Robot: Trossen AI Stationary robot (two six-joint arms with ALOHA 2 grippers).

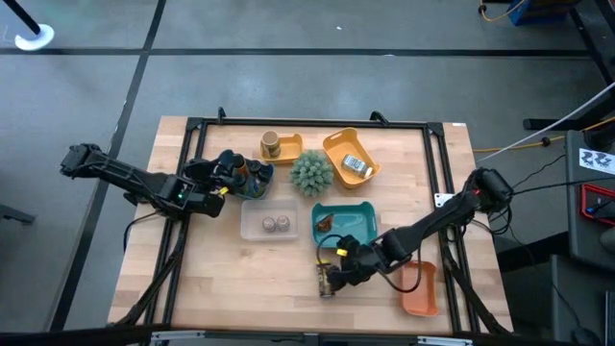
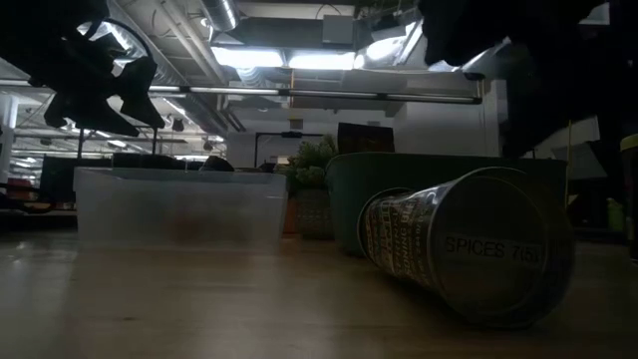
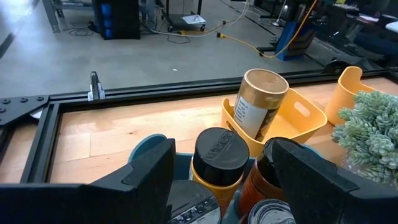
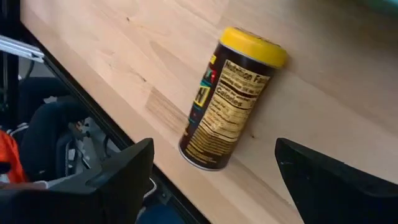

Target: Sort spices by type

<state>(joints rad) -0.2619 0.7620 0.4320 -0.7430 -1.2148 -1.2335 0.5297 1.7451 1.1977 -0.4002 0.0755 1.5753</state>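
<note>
A yellow-lidded spice jar (image 4: 233, 99) lies on its side on the bare wood near the table's near edge (image 1: 329, 281), its base toward the low camera (image 2: 469, 249). My right gripper (image 1: 338, 261) hovers just above it, open, with a finger on either side in the right wrist view (image 4: 214, 149). My left gripper (image 1: 231, 171) is open over a blue tray of dark-capped jars (image 1: 254, 175); one black cap (image 3: 217, 155) sits between the fingers, untouched. A tan jar (image 3: 261, 102) leans in a yellow tray (image 1: 279, 146). Two grey tins (image 1: 276, 224) rest in the clear tray.
A green spiky plant (image 1: 310, 171) stands mid-table. An orange-yellow tray (image 1: 336, 144) holds a white-blue sachet (image 1: 356, 165). The teal tray (image 1: 357, 210) holds an amber packet (image 1: 325, 223). An orange tray (image 1: 420, 286) lies by the right arm. A black frame rail (image 3: 124, 93) borders the table.
</note>
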